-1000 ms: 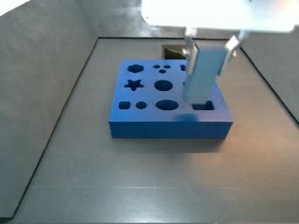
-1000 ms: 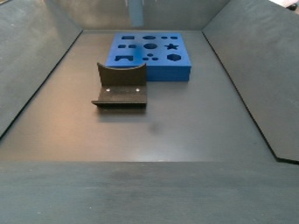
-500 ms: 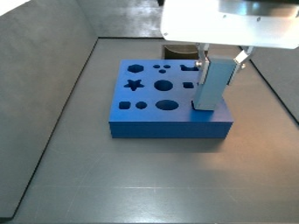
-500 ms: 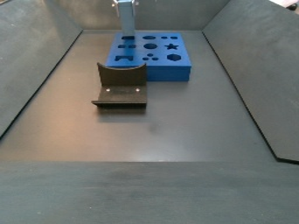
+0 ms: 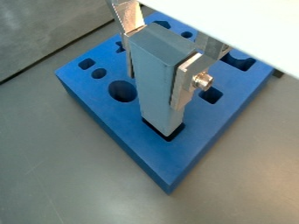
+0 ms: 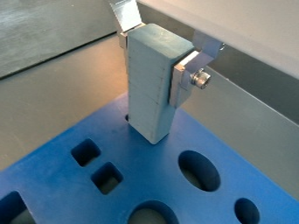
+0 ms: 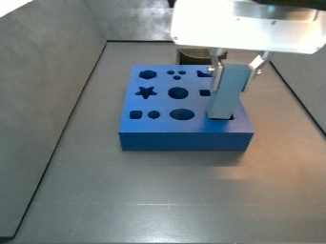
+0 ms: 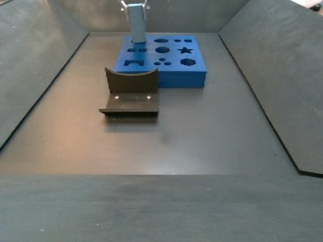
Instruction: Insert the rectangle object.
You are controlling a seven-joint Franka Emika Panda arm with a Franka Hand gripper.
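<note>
**Bar upright just above the board's slot, pincer clamped on its top**

Plainly, no brand, label or writing can be read on anything in these views.

Counted: one pale sky-blue, smooth rectangular bar, one large dark-blue board with shaped holes, one dark L-shaped fixture on its base plate, and one gripper with two flat silver fingers.

The gripper is closed on the upper part of the rectangular bar; in both wrist views a silver plate lies flat against each of two opposite faces, one of them carrying a small round screw head. The bar hangs straight down from the pincer, upright, and its lower end is just above a dark rectangular hole of the board directly beneath the fingers. In a side view the bar stands at a corner region of the board, under the white body of the gripper.

The fixture lies well apart from the pincer, beside the board, with the bar rising behind it.

Against half a second ago, the bar reads a little lower in the side view, with its whole length still showing above the board top. The board and fixture lie as before.
</note>
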